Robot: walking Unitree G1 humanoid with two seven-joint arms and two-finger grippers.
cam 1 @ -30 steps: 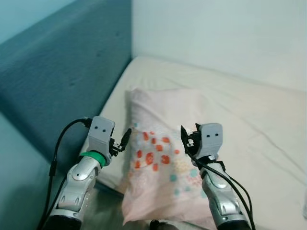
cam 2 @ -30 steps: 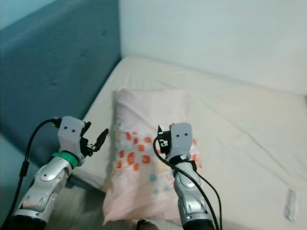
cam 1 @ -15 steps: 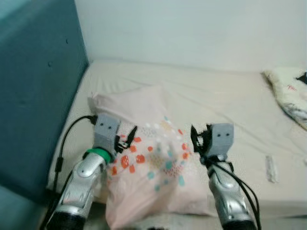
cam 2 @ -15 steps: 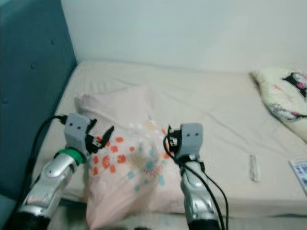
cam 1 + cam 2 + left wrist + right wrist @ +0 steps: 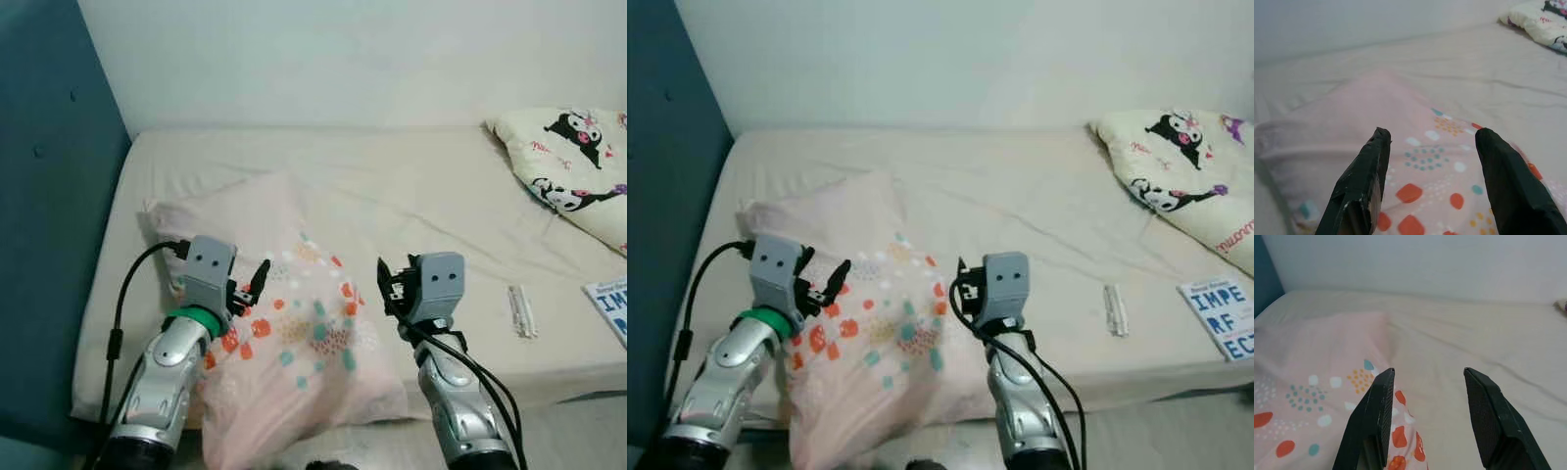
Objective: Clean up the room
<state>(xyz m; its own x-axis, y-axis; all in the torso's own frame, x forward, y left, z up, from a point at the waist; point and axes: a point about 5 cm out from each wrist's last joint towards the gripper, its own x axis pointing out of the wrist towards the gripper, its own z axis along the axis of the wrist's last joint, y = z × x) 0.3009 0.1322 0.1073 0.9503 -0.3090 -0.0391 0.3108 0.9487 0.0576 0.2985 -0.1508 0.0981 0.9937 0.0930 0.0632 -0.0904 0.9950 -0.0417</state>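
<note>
At the near edge of a bed [image 5: 411,186], we find both tools raised and released over a pink pillow [image 5: 294,343] printed with red, orange and teal spots. The left tool [image 5: 257,282] hovers above the pillow's near left part, its fingers [image 5: 1364,181] spread apart with nothing between them. The right tool [image 5: 387,286] stands just off the pillow's right border, over the bare cream sheet [image 5: 1019,196], equally empty, fingers [image 5: 1374,416] parted. The pillow lies between and beneath the two tools, its lower end hanging over the mattress edge toward us, its far end reaching toward a dark teal headboard [image 5: 49,196] on the left tool's side.

Well apart to the right of the right tool, a small white stick-like object [image 5: 521,310] rests on the sheet; we cannot tell what it is. Farther that way lie a book with blue lettering [image 5: 1220,318] at the bed's edge and a cream cartoon-printed pillow [image 5: 568,162] near the wall.

We judge the tidying to be at an early step: the pink pillow sits askew and half off the bed, not yet gripped. The next move likely calls for both tools to drop onto the pillow's edges, pinch the soft fabric, and lift it toward the headboard without letting it slide off.
</note>
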